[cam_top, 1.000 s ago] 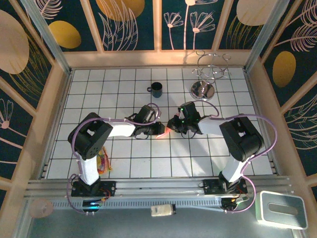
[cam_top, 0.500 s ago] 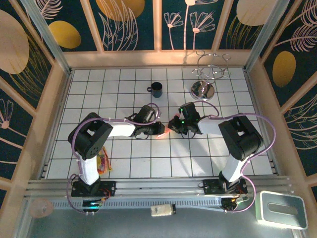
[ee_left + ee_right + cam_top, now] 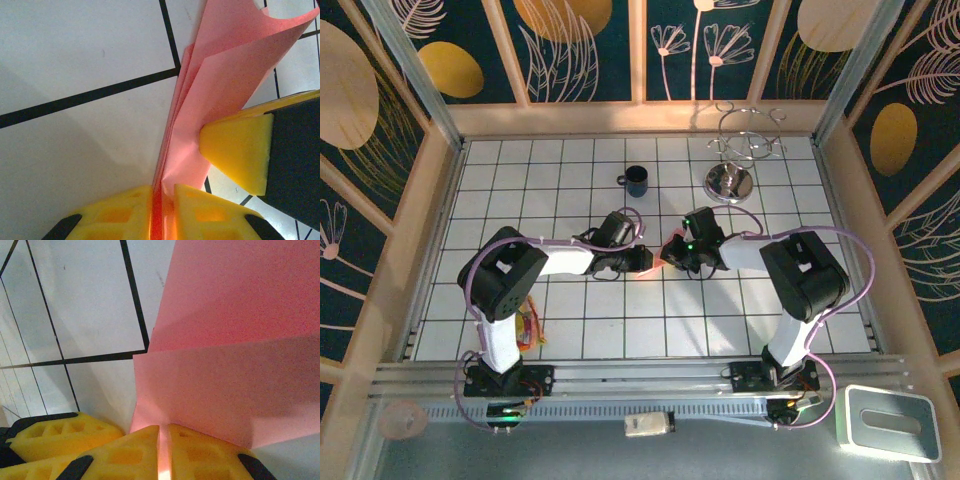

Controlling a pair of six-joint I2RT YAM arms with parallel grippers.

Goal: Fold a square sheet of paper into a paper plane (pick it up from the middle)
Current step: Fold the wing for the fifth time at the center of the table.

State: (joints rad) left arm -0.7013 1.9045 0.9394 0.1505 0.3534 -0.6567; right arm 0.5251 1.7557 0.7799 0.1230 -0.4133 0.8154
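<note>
The paper plane (image 3: pixel 660 259) is a folded pink-red sheet held just above the tiles in the middle of the table, between the two grippers. My left gripper (image 3: pixel 162 212) is shut on its layered folded edge, and the sheet (image 3: pixel 225 75) fans out upward from there. My right gripper (image 3: pixel 163 452) is shut on another edge of the same paper (image 3: pixel 235 340). One yellow right fingertip (image 3: pixel 240 150) presses against the paper close to the left one. In the top view the left gripper (image 3: pixel 646 260) and right gripper (image 3: pixel 671 253) almost touch.
A black cup (image 3: pixel 637 180) stands behind the grippers. A metal wire stand (image 3: pixel 731 178) is at the back right. A small orange object (image 3: pixel 527 328) lies by the left arm's base. Wooden walls (image 3: pixel 415 230) enclose the tiled table.
The right arm has crept slightly left and back. Both grippers keep their grip on the paper in about the same place.
</note>
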